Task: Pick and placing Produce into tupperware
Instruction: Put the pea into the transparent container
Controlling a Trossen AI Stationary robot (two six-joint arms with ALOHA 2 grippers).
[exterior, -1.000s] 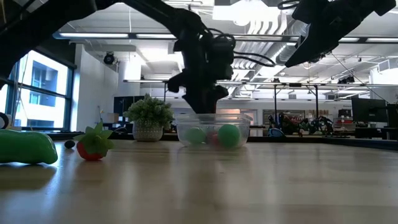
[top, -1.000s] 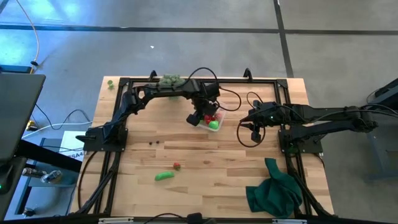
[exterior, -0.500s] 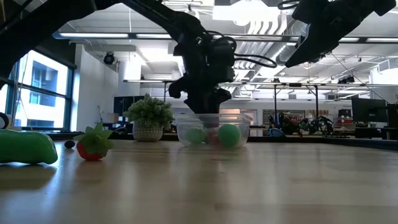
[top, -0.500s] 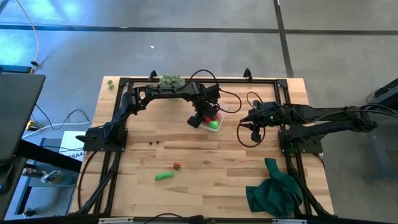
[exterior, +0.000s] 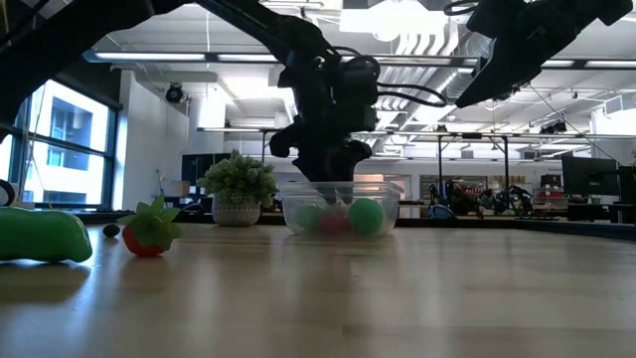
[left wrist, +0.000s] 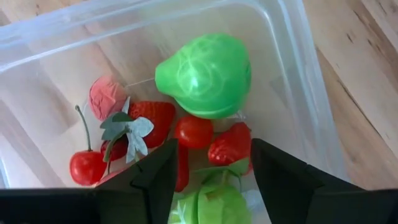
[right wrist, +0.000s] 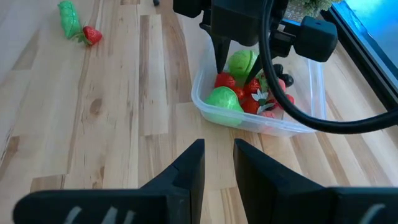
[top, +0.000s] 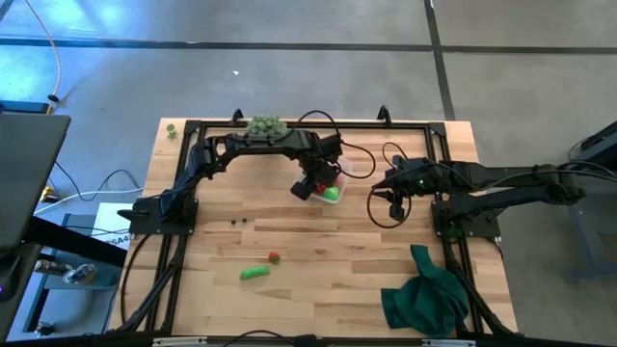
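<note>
My left gripper, low over the tupperware, has just spread its fingers; they stand apart with nothing between them, and the small red piece lying below them among the other produce looks freshly dropped. I judge this placement done. Right gripper waits beside the tupperware, fingers slightly parted, empty. The green oblong piece and strawberry remain on the table, well apart from the tupperware.

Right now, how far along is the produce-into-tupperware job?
Done: the tupperware holds several pieces, including two green round pieces and red berries.

In hand: nothing visibly gripped. The left gripper sits over the container with fingers apart and empty. The right gripper waits beside it.

Left: the green oblong piece, a red berry and dark berries on the table.
</note>
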